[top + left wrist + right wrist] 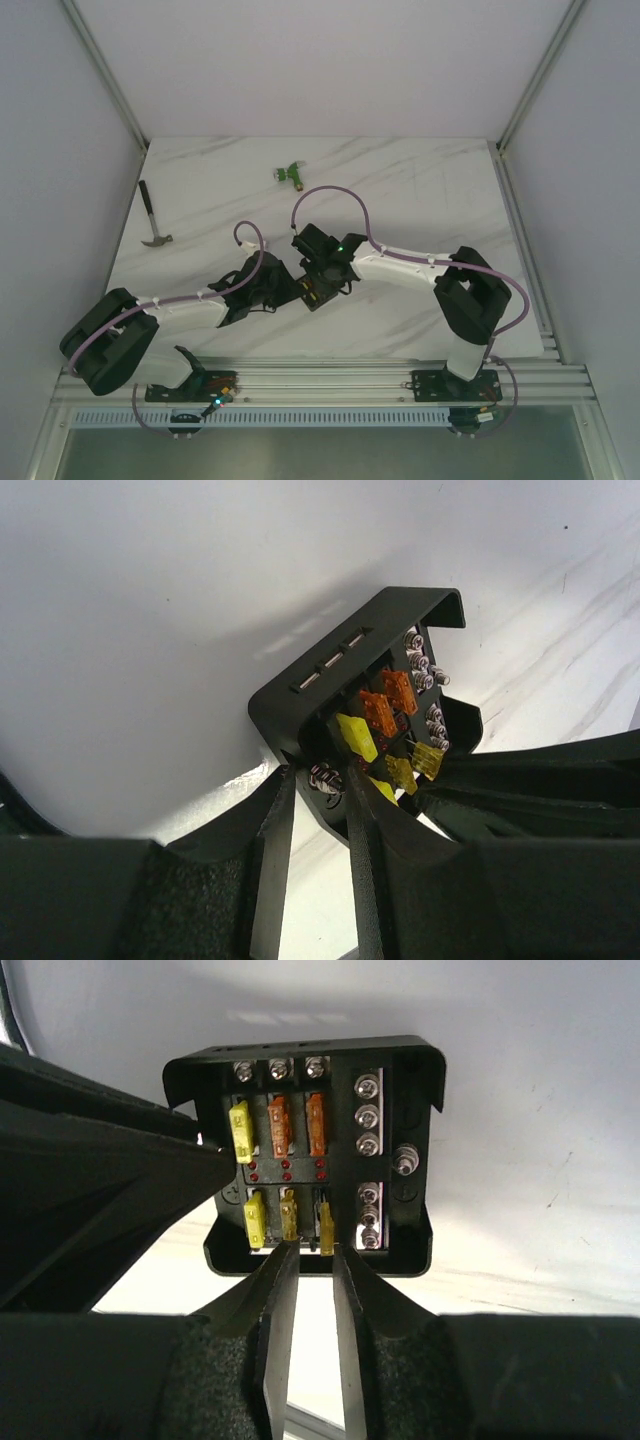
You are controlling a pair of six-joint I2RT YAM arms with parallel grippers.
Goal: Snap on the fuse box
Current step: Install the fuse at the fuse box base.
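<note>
Near the near middle of the table, the fuse box is gripped by one wall in the left gripper, fingers narrow. The right gripper is held slightly parted at the box's rim, clamping nothing; six fuses are seated inside, four yellow and two orange. Farther off, a hammer is laid at left and a green connector toward the far edge.

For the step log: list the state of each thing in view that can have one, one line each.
fuse box, uncovered, insides showing
fuses, plugged into their slots
left gripper, shut on one edge of the fuse box
right gripper, fingers a little apart, tips at the near row of fuses
hammer, lying flat, untouched
green connector, lying loose, untouched
</note>
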